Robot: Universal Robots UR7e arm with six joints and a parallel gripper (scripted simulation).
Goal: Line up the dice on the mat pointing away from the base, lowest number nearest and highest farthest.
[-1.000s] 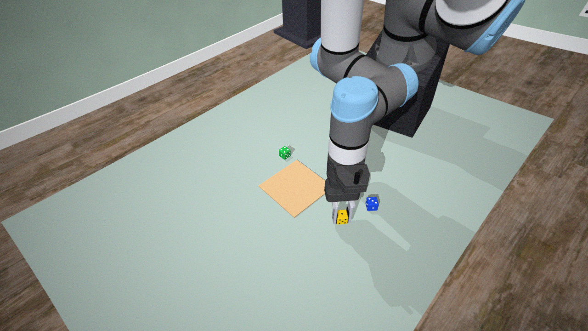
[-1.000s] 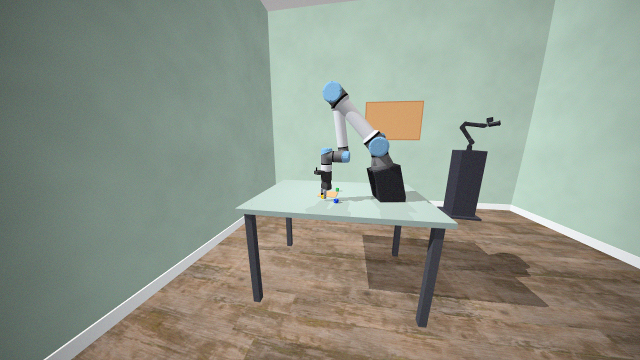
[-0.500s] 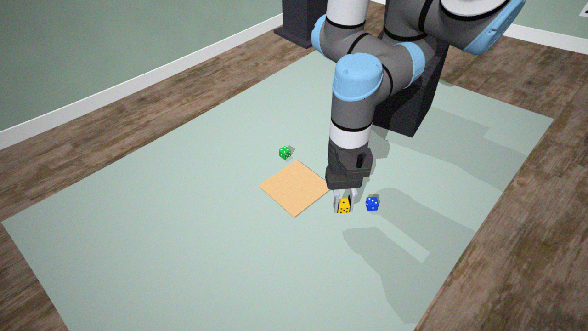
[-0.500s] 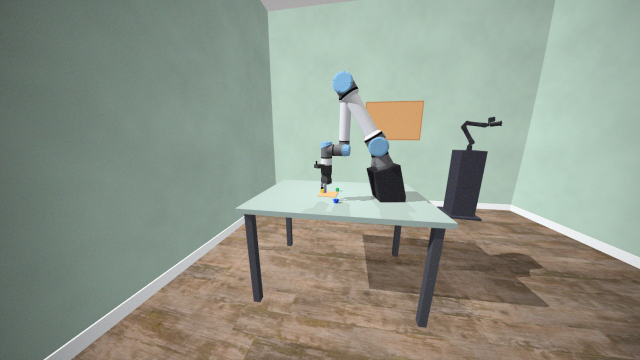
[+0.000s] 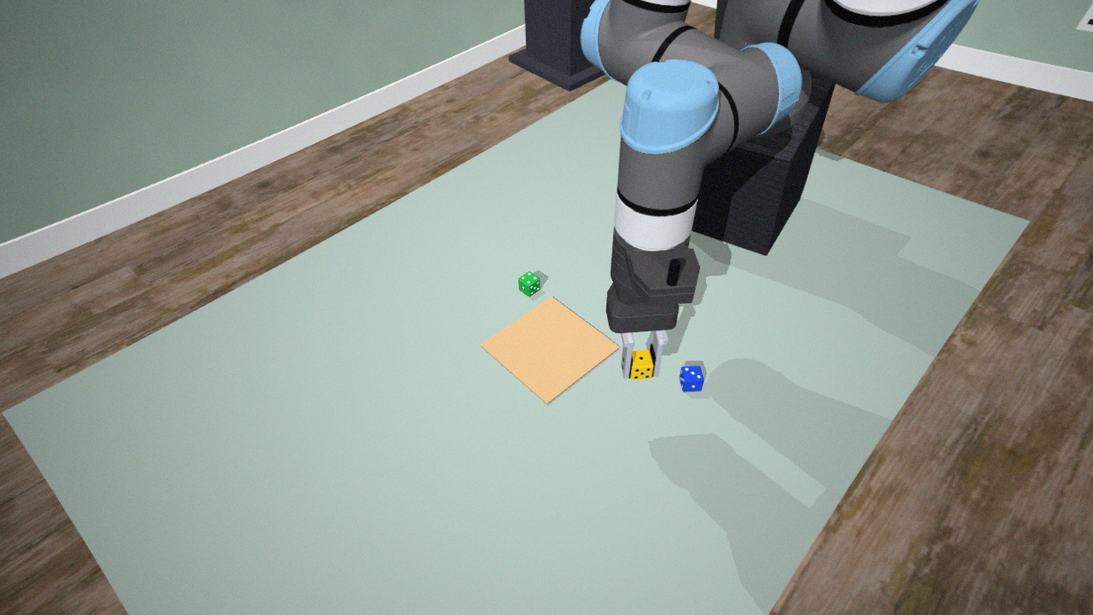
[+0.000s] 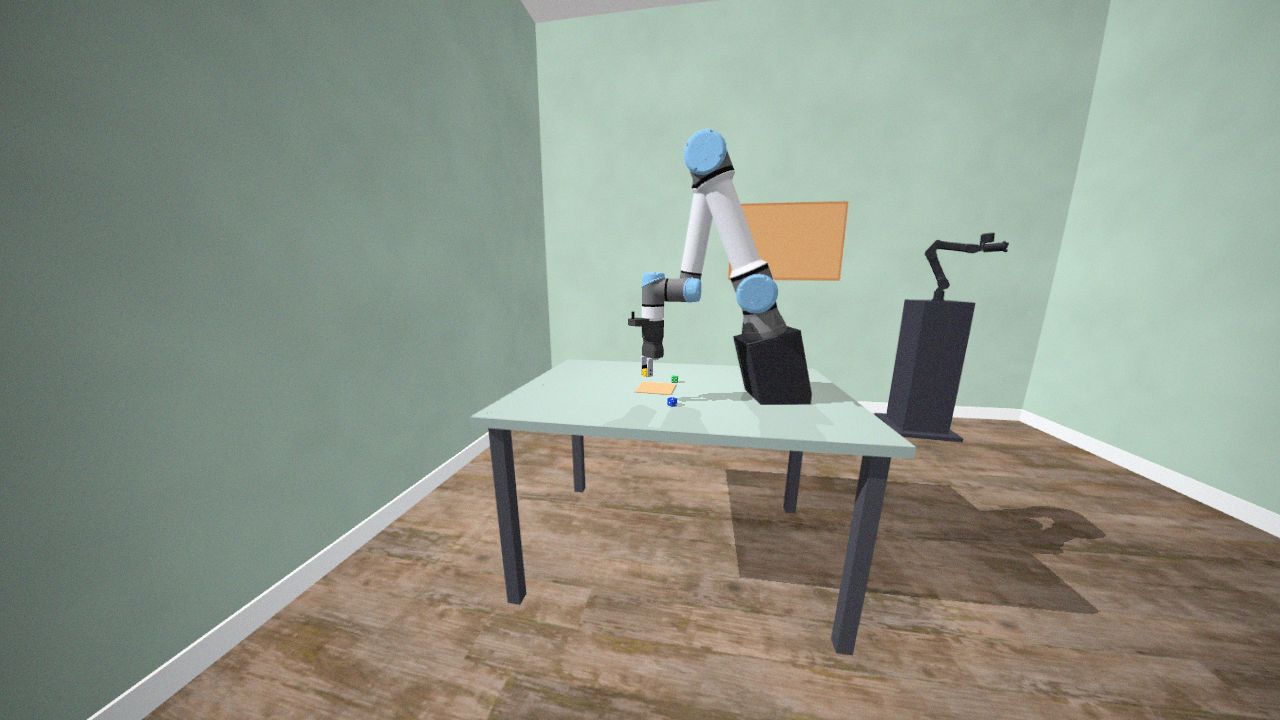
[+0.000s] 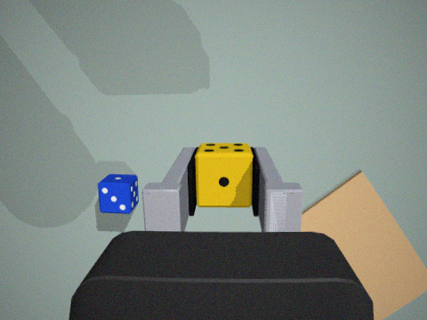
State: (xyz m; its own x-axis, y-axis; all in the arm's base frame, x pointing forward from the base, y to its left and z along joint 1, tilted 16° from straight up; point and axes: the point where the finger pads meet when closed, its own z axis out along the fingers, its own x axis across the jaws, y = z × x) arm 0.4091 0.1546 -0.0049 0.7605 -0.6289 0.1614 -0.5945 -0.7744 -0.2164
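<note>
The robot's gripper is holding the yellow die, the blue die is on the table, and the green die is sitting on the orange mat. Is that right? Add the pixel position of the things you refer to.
Not quite: the green die (image 5: 528,284) (image 6: 674,379) is off the orange mat (image 5: 549,349) (image 6: 656,388) (image 7: 378,240), on the table near one corner, as the top view shows. The gripper (image 5: 643,358) (image 6: 647,368) (image 7: 224,168) does hold the yellow die (image 5: 640,366) (image 6: 644,372) (image 7: 218,178), and the blue die (image 5: 692,378) (image 6: 672,402) (image 7: 116,196) is on the table (image 5: 343,428) (image 6: 554,407) (image 7: 311,80).

Top high, oblique; exterior far; wrist close, downward.

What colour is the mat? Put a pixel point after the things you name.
Plain light orange-tan, no pattern visible; the mat (image 5: 548,350) (image 6: 656,388) (image 7: 371,242) shows best in the top view.
</note>
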